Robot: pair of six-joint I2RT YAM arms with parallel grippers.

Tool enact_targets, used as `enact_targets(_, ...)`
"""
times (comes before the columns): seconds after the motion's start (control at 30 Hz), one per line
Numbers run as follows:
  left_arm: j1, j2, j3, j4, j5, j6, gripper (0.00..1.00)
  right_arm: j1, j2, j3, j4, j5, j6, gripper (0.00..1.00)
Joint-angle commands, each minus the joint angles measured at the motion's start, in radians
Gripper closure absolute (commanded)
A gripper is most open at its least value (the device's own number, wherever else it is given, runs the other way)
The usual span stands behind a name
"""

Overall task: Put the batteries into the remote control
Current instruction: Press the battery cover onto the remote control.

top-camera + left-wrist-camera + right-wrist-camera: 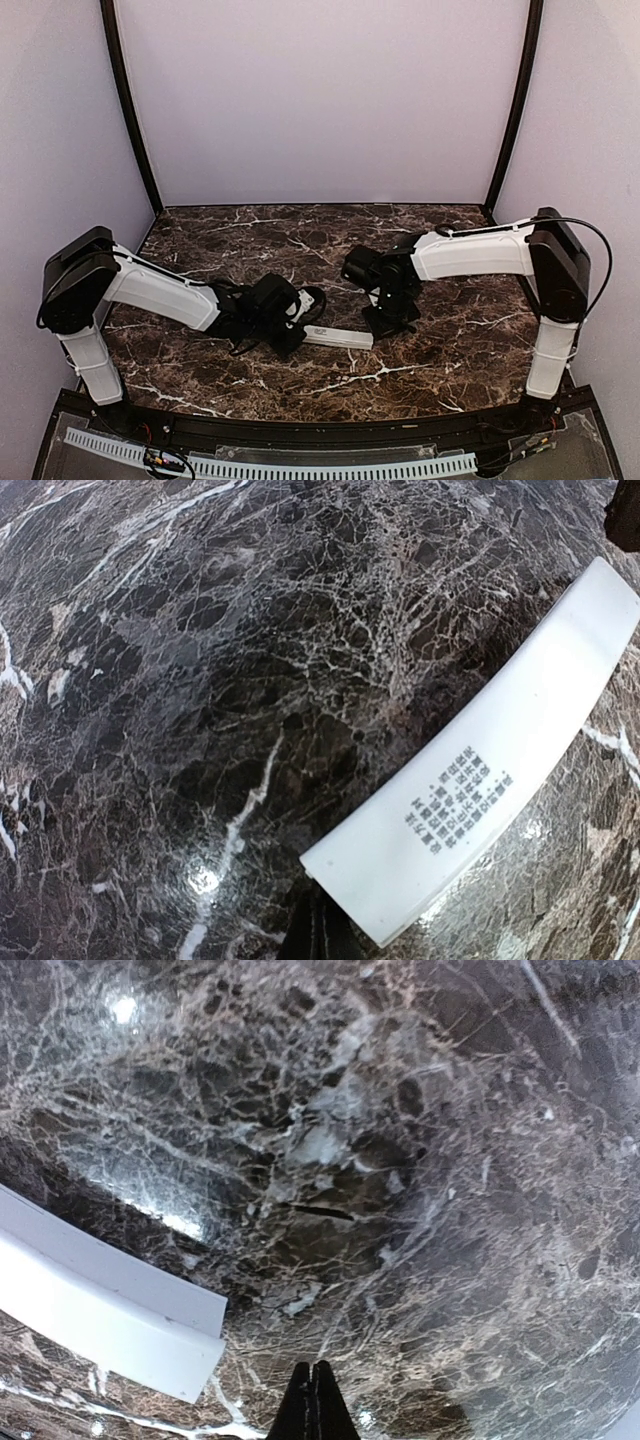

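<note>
- Top external view: the remote control (338, 338) lies flat on the dark marble bench (450, 350). It sits near the middle, a little toward the near edge, with its long axis running left to right.
- In the same view both arms reach inward from the sides. The left hand (298, 338) is low at the remote control's left end. The right hand (388, 325) is low just past its right end.
- Left wrist view: the remote control is a white bar running from the lower centre up to the right edge. A small block of dark printed text (455, 808) sits on its upward face near the closer end.
- The left hand shows as a dark wedge at the bottom edge, its fingers pressed together with no gap and nothing between them. The closer end of the remote control is just beside them, to the right. I cannot tell whether they touch.
- Right wrist view: one squared end of the remote control comes in from the lower left. A step runs along its length, one white layer above another. I cannot tell whether that step is a cover edge or a compartment edge.
- The right hand's fingers are also closed tip to tip, gripping nothing. They are over bare marble just right of that end and apart from it.
</note>
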Motion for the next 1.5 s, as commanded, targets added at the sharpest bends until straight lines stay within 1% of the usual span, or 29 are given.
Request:
enact_targets(0.0,-0.005,-0.051,-0.022,-0.046,-0.023,-0.010,1.00,-0.015,-0.060,0.007,0.000,0.049,-0.022,1.00)
enact_targets(0.13,-0.006,-0.080,-0.033,-0.047,-0.045,-0.012,1.00,-0.016,-0.099,0.014,0.066,0.009,-0.075,1.00)
enact_targets(0.23,-0.006,-0.096,-0.044,-0.040,-0.046,-0.014,1.00,-0.007,-0.127,0.006,0.187,-0.105,-0.150,1.00)
enact_targets(0.37,-0.006,-0.108,-0.053,-0.032,-0.052,-0.019,1.00,-0.004,-0.146,-0.023,0.391,-0.324,-0.221,1.00)
enact_targets(0.53,-0.003,-0.140,-0.077,-0.020,-0.073,-0.036,1.00,-0.003,-0.128,-0.057,0.557,-0.452,-0.297,0.99)
enact_targets(0.63,-0.001,-0.178,-0.111,-0.001,-0.111,-0.047,0.92,-0.003,-0.187,-0.136,0.720,-0.480,-0.407,0.65)
enact_targets(0.67,0.001,-0.200,-0.120,0.008,-0.119,-0.057,0.90,-0.002,-0.205,-0.166,0.775,-0.489,-0.455,0.44)
enact_targets(0.7,0.010,-0.211,-0.125,0.011,-0.135,-0.064,0.85,0.000,-0.216,-0.184,0.809,-0.498,-0.509,0.26)
enact_targets(0.73,0.014,-0.233,-0.132,0.014,-0.143,-0.078,0.79,0.006,-0.221,-0.200,0.843,-0.498,-0.561,0.18)
enact_targets(0.77,0.023,-0.255,-0.136,0.018,-0.163,-0.087,0.75,0.010,-0.218,-0.207,0.855,-0.497,-0.624,0.11)
enact_targets(0.8,0.032,-0.265,-0.146,0.019,-0.173,-0.105,0.68,0.014,-0.207,-0.206,0.856,-0.494,-0.684,0.06)
enact_targets(0.83,0.038,-0.285,-0.151,0.023,-0.192,-0.114,0.64,0.018,-0.190,-0.199,0.847,-0.488,-0.734,0.02)
enact_targets(0.87,0.043,-0.295,-0.164,0.025,-0.199,-0.133,0.57,0.022,-0.169,-0.185,0.830,-0.475,-0.772,0.02)
enact_targets(0.9,0.055,-0.313,-0.170,0.028,-0.210,-0.142,0.53,0.025,-0.144,-0.172,0.814,-0.462,-0.805,0.01)
enact_targets(0.93,0.065,-0.322,-0.183,0.029,-0.219,-0.160,0.47,0.027,-0.118,-0.156,0.796,-0.448,-0.838,0.01)
enact_targets(1.0,0.081,-0.343,-0.201,0.033,-0.229,-0.180,0.41,0.032,-0.064,-0.125,0.762,-0.427,-0.876,0.01)
enact_targets(1.17,0.103,-0.376,-0.227,0.049,-0.239,-0.186,0.37,0.052,0.030,-0.057,0.718,-0.374,-0.905,0.05)
enact_targets(1.47,0.112,-0.364,-0.234,0.076,-0.226,-0.176,0.37,0.102,0.130,-0.006,0.683,-0.285,-0.926,0.20)
